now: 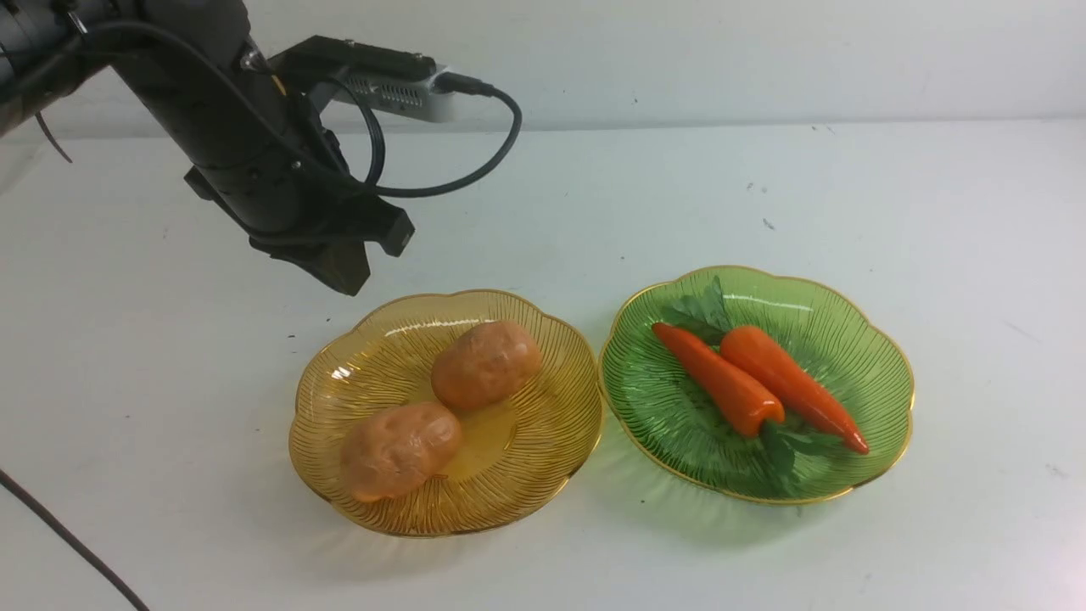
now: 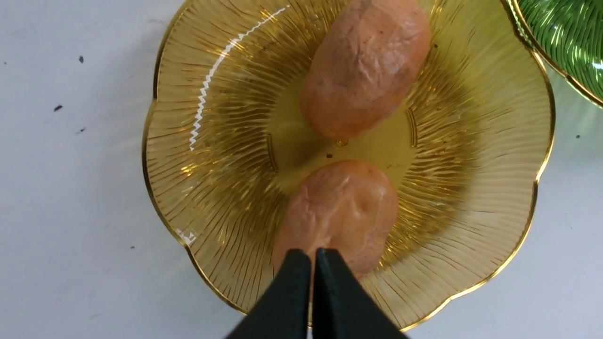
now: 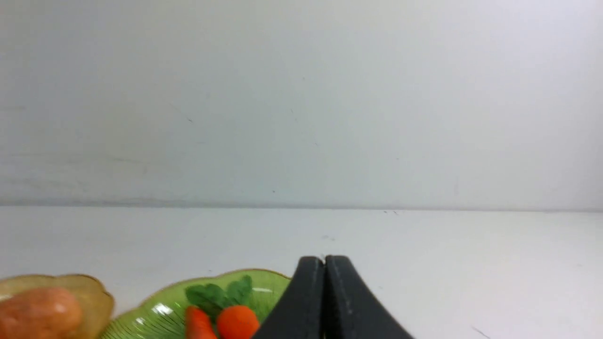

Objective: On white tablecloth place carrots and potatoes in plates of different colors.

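Two tan potatoes, one (image 1: 485,363) behind the other (image 1: 399,450), lie in the amber plate (image 1: 543,458) on the white tablecloth (image 1: 170,382). To its right, the green plate (image 1: 874,373) holds two orange carrots, one (image 1: 718,378) beside the other (image 1: 793,386). My left gripper (image 1: 348,276) hangs shut and empty above the cloth, behind and left of the amber plate. In the left wrist view its fingertips (image 2: 313,256) are pressed together over the nearer potato (image 2: 341,207). The right gripper (image 3: 325,261) is shut and empty, held high above the table; the front view does not show it.
A black cable (image 1: 68,539) crosses the front left corner of the cloth. A white wall (image 1: 679,51) closes the far side. Small dark specks (image 1: 768,222) dot the cloth behind the green plate.
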Robot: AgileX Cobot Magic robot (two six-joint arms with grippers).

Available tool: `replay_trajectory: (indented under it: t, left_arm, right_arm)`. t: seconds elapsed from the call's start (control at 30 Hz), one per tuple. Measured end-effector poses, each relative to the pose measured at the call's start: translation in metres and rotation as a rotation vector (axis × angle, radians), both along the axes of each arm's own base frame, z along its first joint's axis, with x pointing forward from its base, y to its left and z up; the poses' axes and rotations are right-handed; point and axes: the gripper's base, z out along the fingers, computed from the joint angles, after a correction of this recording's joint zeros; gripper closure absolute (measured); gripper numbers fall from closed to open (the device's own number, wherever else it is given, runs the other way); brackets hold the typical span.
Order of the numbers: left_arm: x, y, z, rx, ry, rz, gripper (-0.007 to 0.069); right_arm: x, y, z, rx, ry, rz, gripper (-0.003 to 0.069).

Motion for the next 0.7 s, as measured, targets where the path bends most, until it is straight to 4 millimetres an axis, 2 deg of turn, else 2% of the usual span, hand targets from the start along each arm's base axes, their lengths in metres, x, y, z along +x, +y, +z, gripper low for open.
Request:
replay_trajectory:
  t: [0.1, 0.17, 0.43, 0.57, 0.63, 0.7]
  left_arm:
    - [0.0, 0.0, 0.0, 0.0, -0.001, 0.0, 0.0627]
    - [-0.002, 0.001, 0.003, -0.001, -0.009, 0.0, 0.0627]
    - [-0.027, 0.008, 0.043, -0.017, -0.12, 0.001, 0.0627]
    - [-0.053, 0.015, 0.071, -0.039, -0.199, 0.007, 0.0627]
    - [-0.077, 0.022, 0.084, -0.05, -0.236, 0.008, 0.0627]
    - [-0.112, 0.031, 0.091, -0.056, -0.265, 0.007, 0.0627]
  right_arm:
    - [0.002, -0.001, -0.02, -0.083, 0.063, -0.01, 0.0676]
    - [0.003, -0.001, -0.025, -0.129, 0.081, -0.013, 0.0676]
    - [0.002, -0.001, -0.035, -0.199, 0.183, -0.002, 0.0676]
    - [0.001, -0.001, -0.039, -0.2, 0.215, 0.004, 0.0676]
    - [0.001, -0.001, -0.039, -0.198, 0.217, 0.005, 0.0676]
    - [0.001, -0.001, -0.039, -0.198, 0.218, 0.005, 0.0676]
